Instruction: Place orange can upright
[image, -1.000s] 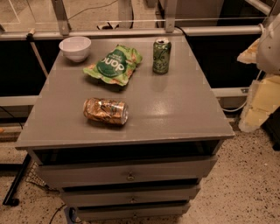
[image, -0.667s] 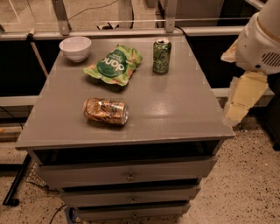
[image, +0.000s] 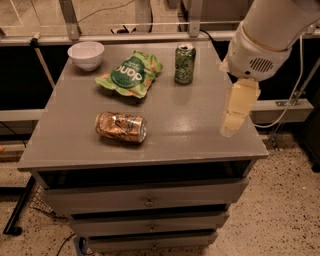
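One pale gripper (image: 236, 111) hangs over the tabletop's (image: 190, 120) right edge, holding nothing; it stands wide open. A second ago it was off beside the tabletop. The orange can (image: 121, 127) lies on its side front-left, well apart.

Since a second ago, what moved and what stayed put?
The robot's hand swung left, from beside the table to above its right edge. It took hold of nothing. The orange can still lies on its side, and the green can, chip bag and bowl have not moved.
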